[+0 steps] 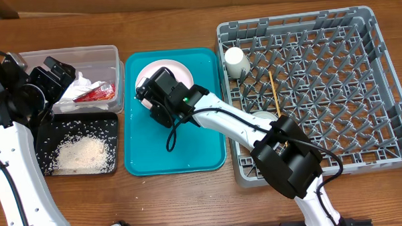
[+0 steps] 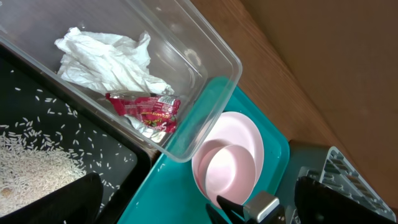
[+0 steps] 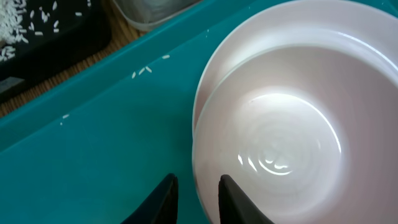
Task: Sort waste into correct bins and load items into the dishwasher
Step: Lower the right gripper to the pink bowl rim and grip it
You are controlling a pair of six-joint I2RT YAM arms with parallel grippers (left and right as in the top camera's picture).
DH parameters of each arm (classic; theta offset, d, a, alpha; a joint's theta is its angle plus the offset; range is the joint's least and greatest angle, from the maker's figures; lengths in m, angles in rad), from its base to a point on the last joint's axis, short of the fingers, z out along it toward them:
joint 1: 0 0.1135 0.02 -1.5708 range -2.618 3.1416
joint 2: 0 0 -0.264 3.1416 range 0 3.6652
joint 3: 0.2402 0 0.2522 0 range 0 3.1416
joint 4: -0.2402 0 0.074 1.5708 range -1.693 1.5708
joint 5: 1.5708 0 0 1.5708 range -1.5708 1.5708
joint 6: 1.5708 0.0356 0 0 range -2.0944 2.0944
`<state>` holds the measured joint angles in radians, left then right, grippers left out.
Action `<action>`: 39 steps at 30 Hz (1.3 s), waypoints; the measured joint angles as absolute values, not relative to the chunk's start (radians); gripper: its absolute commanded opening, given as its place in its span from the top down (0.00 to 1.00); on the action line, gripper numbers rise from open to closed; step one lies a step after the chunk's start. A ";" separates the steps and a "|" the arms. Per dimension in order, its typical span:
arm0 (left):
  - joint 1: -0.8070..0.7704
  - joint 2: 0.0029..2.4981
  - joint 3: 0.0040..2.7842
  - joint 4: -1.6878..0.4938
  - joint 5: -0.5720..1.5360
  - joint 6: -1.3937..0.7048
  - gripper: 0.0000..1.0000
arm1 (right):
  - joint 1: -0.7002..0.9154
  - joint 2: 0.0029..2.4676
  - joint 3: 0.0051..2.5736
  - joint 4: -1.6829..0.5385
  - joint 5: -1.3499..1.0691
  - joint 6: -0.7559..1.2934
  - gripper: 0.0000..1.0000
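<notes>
Now, glossy pink bowl [image 3: 280,124] on pale pink plate [image 3: 280,25] — right claw [image 3: 196,182] narrowly apart astride its rim, left claw [image 2: 199,182] agape.

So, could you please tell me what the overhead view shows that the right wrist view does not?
Only overhead: the grey dish rack holding a white cup and a chopstick, plus the red-and-white wrapper lying in the clear tub.
Only right wrist: the pink bowl sitting on the plate, the right gripper straddling the bowl's rim, and stray rice grains on the tray.
Both: the teal tray, the pink plate and the black tray holding loose rice.
</notes>
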<state>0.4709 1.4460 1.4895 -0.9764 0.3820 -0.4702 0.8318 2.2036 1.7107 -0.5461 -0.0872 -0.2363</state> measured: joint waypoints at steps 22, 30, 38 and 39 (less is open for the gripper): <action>0.471 1.446 1.489 -0.976 0.382 -0.470 0.00 | 0.831 2.204 1.711 -0.585 -0.069 -0.237 0.76; 0.471 1.446 1.489 -0.976 0.382 -0.470 0.00 | 0.831 2.221 1.711 -0.587 -0.041 -0.237 0.76; 0.471 1.446 1.489 -0.976 0.382 -0.470 0.00 | 0.831 2.222 1.711 -0.579 -0.036 -0.236 0.91; 0.471 1.446 1.489 -0.976 0.382 -0.470 0.00 | 0.831 2.222 1.711 -0.574 -0.035 -0.236 0.94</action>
<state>0.4709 1.4460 1.4895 -0.9764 0.3820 -0.4702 0.8307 2.2215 1.7107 -0.5739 -0.0353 -0.2356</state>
